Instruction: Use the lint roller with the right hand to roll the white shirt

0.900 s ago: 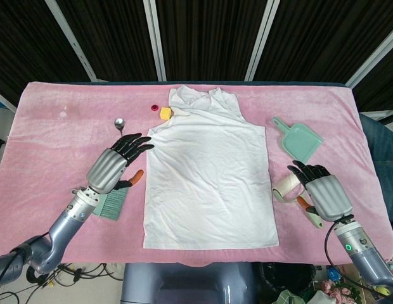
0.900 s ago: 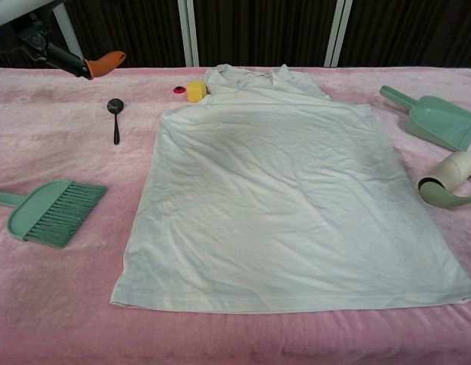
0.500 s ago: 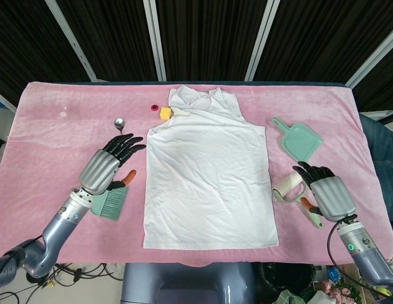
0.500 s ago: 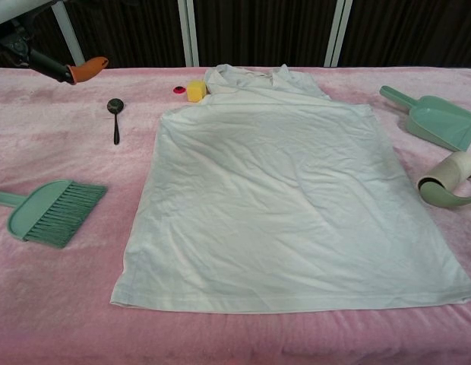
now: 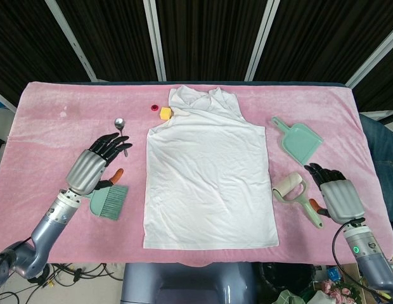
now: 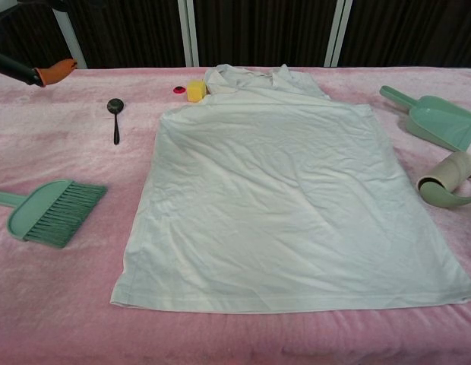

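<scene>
The white shirt (image 5: 209,171) (image 6: 289,198) lies flat in the middle of the pink cloth. Just off its right hem lies the lint roller (image 5: 290,188) (image 6: 447,177), its pale green handle pointing toward the table's front edge. My right hand (image 5: 338,195) hovers right of that handle, fingers spread, holding nothing and apart from the roller. It does not show in the chest view. My left hand (image 5: 92,164) hangs left of the shirt, above the green brush, fingers loosely extended and empty. Only its orange-tipped black thumb and part of the hand show in the chest view.
A green hand brush (image 5: 108,201) (image 6: 49,209) lies under my left hand. A green dustpan (image 5: 300,139) (image 6: 437,122) sits behind the roller. A spoon (image 5: 119,123) (image 6: 115,114), a yellow block (image 5: 165,113) (image 6: 195,90) and a red cap (image 5: 154,107) lie near the collar.
My right hand has drawn back to the right, off the lint roller's handle. My left hand has slid left, away from the shirt's edge. The roller and shirt stay put.
</scene>
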Controlling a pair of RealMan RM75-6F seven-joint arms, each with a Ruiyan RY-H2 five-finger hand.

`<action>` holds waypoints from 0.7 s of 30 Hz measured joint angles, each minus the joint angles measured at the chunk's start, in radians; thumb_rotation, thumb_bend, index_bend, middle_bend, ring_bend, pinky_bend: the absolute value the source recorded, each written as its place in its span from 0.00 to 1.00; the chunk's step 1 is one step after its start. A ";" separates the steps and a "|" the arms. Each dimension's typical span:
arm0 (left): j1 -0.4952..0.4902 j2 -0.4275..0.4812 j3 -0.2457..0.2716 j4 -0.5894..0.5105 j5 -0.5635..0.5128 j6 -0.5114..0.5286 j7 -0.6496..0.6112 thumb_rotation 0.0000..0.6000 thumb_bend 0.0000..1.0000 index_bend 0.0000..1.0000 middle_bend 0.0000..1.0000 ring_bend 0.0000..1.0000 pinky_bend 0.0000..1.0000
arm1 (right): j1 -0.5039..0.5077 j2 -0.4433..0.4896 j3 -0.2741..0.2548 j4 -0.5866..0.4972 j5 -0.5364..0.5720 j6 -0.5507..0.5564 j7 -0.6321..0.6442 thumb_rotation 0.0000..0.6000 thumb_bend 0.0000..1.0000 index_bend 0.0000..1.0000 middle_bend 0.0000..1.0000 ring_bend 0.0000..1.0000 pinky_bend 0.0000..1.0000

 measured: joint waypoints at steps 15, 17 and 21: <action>0.161 0.175 0.056 -0.212 -0.017 0.136 0.243 1.00 0.42 0.19 0.14 0.05 0.11 | -0.034 0.034 0.050 -0.165 0.268 0.066 -0.058 1.00 0.17 0.10 0.14 0.25 0.24; 0.214 0.211 0.075 -0.236 -0.029 0.181 0.252 1.00 0.42 0.19 0.13 0.05 0.08 | -0.044 0.049 0.053 -0.222 0.374 0.088 -0.104 1.00 0.16 0.10 0.14 0.25 0.24; 0.294 0.230 0.100 -0.236 -0.055 0.257 0.249 1.00 0.42 0.19 0.14 0.05 0.05 | -0.074 0.053 0.053 -0.309 0.514 0.178 -0.200 1.00 0.16 0.10 0.14 0.26 0.24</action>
